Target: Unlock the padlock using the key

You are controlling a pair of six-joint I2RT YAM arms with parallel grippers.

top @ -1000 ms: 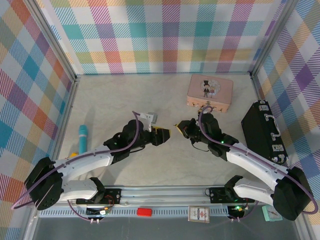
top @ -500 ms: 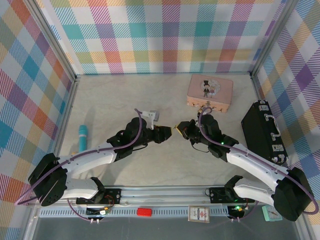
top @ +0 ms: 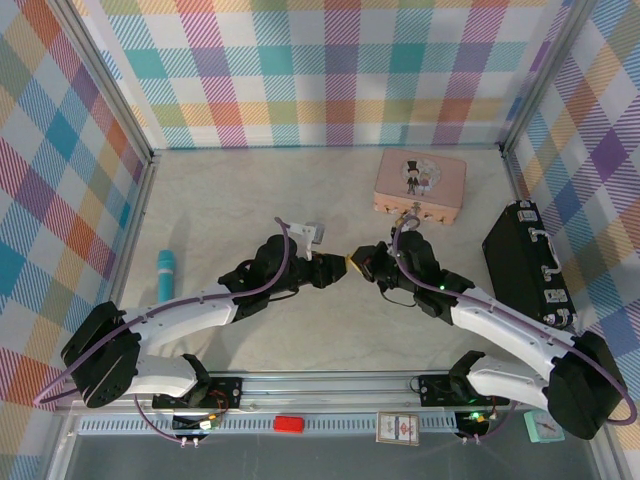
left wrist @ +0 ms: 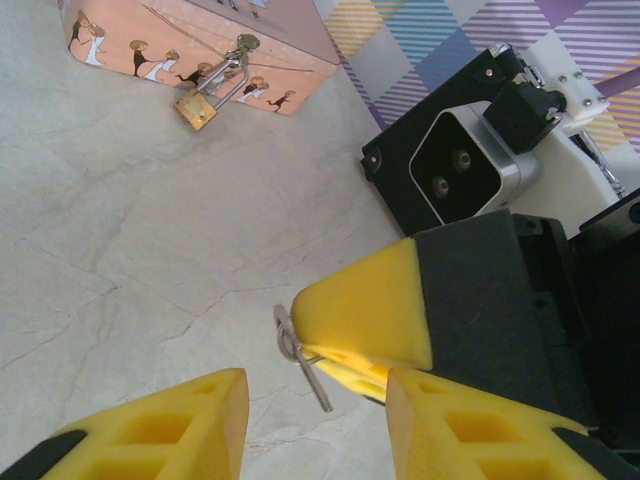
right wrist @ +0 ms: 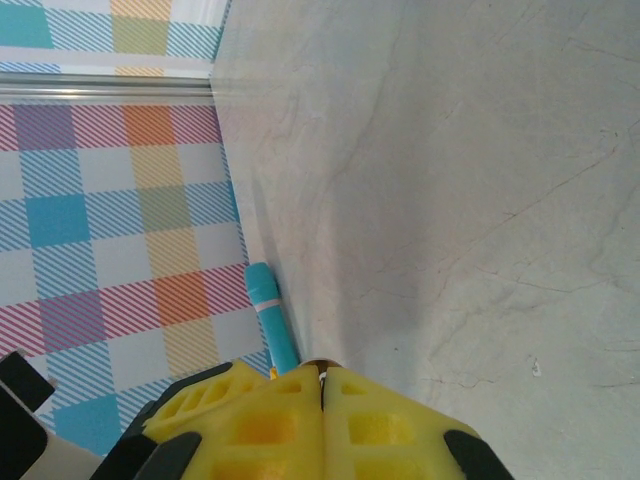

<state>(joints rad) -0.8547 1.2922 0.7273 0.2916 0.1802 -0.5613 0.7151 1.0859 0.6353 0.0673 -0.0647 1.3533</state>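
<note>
Presumably light, stiff and slippery, the key [left wrist: 303, 352] is gripped in the closed right pincer [right wrist: 322, 395], best taken at its looped head by the half-open left pincer [left wrist: 312, 430] just beside, while the padlock [left wrist: 197, 105] is hung on the pink tin [left wrist: 150, 30].

A robotics lab test cell: pastel plaid panels [top: 330, 70] wall in a marble-patterned table [top: 230, 200]. A slotted aluminium rail [top: 330, 390] at its near edge carries the cabled left arm [top: 190, 315] and right arm [top: 500, 330].

White-shelled arms [top: 180, 315] with black joints, thin purple cables [top: 287, 245], yellow latticed fingertips [right wrist: 240, 420], silver two-lens wrist camera [left wrist: 465, 165].
</note>
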